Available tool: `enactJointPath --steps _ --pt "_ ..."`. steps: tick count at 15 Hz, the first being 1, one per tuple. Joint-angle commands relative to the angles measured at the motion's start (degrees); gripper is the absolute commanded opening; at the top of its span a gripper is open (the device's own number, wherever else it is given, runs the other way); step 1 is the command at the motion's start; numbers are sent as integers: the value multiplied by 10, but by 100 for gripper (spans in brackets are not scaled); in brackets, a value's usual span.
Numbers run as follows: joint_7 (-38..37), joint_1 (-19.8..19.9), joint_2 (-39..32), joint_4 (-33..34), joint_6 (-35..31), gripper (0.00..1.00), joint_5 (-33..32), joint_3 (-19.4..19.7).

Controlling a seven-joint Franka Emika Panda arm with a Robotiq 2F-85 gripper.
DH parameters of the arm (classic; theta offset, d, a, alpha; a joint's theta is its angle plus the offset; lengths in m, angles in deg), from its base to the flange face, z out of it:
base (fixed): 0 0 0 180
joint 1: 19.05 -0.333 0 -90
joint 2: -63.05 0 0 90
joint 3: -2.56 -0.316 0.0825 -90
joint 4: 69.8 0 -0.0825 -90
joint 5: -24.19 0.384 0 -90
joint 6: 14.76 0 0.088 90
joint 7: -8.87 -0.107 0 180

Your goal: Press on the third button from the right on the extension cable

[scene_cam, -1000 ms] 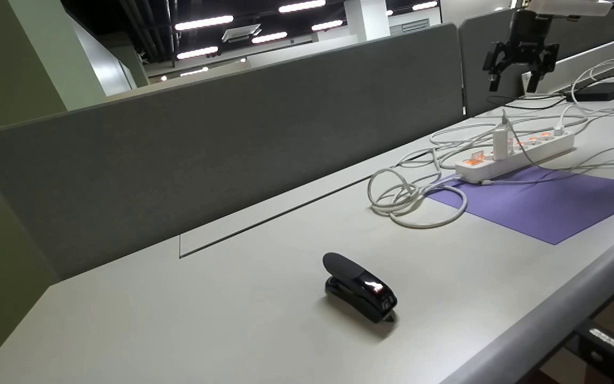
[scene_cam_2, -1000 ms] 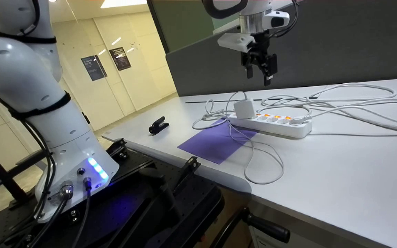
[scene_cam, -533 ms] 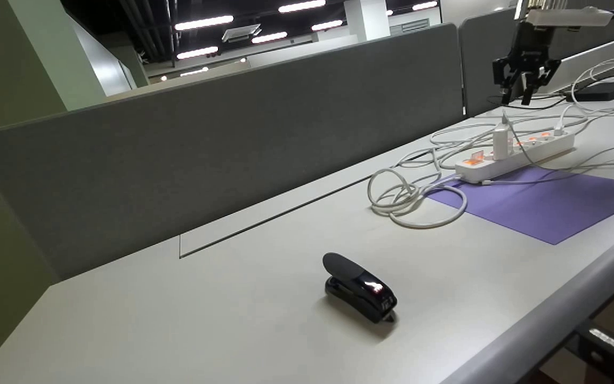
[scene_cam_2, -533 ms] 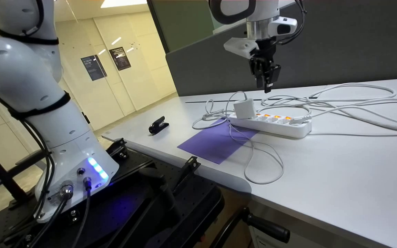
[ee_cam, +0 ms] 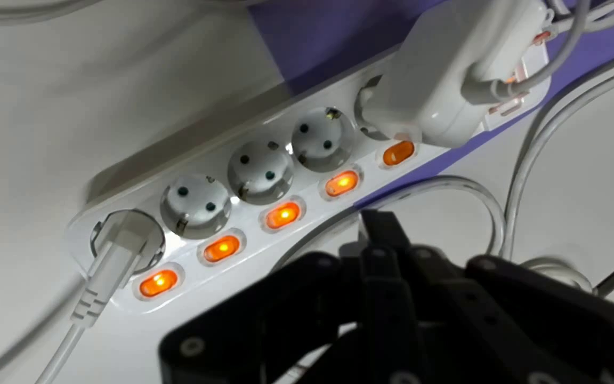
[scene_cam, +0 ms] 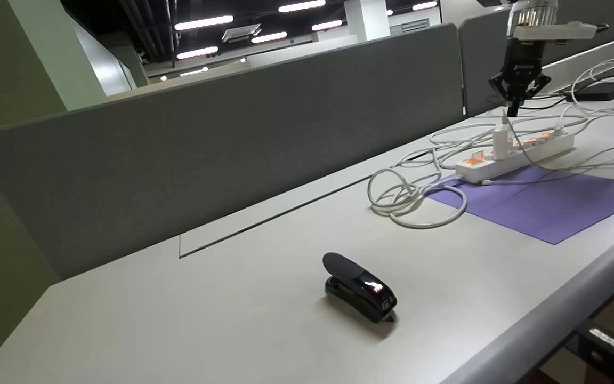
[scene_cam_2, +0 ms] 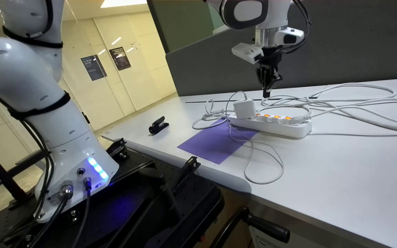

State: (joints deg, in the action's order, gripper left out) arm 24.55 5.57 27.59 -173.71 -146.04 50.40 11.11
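Hovering clear of the white plastic power strip (scene_cam_2: 279,129), the black jointed gripper (scene_cam_2: 266,94) is clenched empty, presumably as one narrow prod for an oval orange switch (ee_cam: 282,215).

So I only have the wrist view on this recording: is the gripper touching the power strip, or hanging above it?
Observer: Above it; both exterior views show a gap between the gripper and the power strip.
Operator: Does anything else lie on the table, outside my picture?
Observer: Yes, a small black stapler-like object, well apart from the strip.
Operator: And anything upright nearby?
Observer: A dark grey partition stands along one side of the table, in both exterior views.
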Motion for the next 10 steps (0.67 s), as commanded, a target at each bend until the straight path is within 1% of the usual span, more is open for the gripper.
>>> enactJointPath --steps 1,5,8,9,10 --pt "-51 -4 -34 42 29 0 -28 -2" --pt "-65 -4 -62 62 35 0 -38 -5" --pt "-60 2 -73 73 34 0 -37 -11" --pt "-39 4 -62 47 17 1 -35 -15" --pt "-39 5 -66 51 17 1 -36 -15"
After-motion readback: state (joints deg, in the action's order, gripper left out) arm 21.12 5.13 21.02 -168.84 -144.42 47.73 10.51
